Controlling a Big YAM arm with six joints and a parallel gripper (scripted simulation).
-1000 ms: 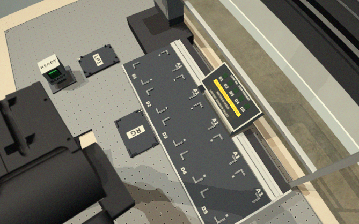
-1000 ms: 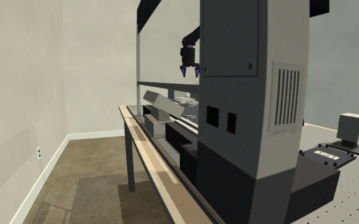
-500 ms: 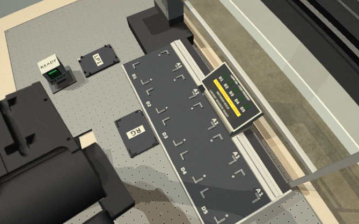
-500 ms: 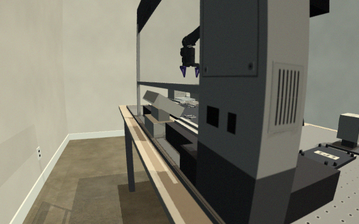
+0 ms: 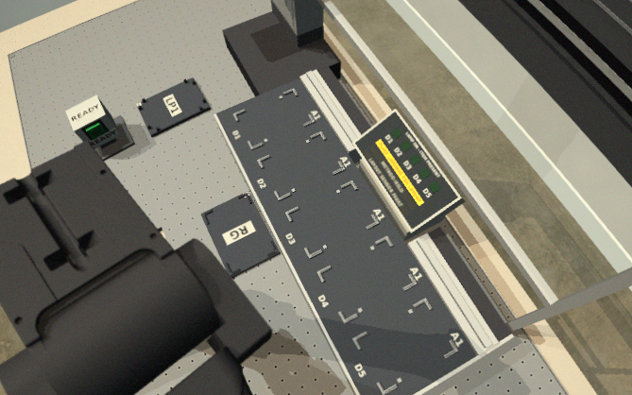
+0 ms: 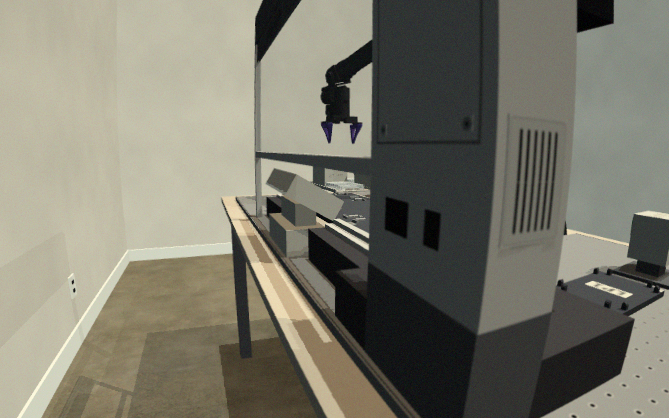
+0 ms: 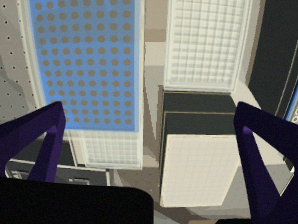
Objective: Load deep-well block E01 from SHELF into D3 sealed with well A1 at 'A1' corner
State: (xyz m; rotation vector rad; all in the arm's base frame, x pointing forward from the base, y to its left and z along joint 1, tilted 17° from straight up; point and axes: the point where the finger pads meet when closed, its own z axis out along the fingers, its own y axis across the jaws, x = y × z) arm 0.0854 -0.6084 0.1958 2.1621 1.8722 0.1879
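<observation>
Gripper [image 7: 149, 143] jaws wide apart, holding nothing; white gridded plate [image 7: 202, 32] upper centre of wrist view, blue rack [image 7: 87, 63] upper left; E01 label unreadable, cannot tell which block; D3 [image 5: 342, 223] bare.

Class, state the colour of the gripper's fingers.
Dark purple fingers on the open gripper, clearest in the wrist view.

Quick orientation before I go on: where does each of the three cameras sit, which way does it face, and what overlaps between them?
Top: high above the table, looking down on the deck with D1 to D5, the RG nest and READY key; the dark arm fills the lower left.
Exterior: at bench height beyond a grey cabinet, looking along the bench; the open claw hangs high.
Wrist: on the claw, looking down at a blue rack and a white plate; purple fingers frame it.
Shared: top and exterior both show the deck.
</observation>
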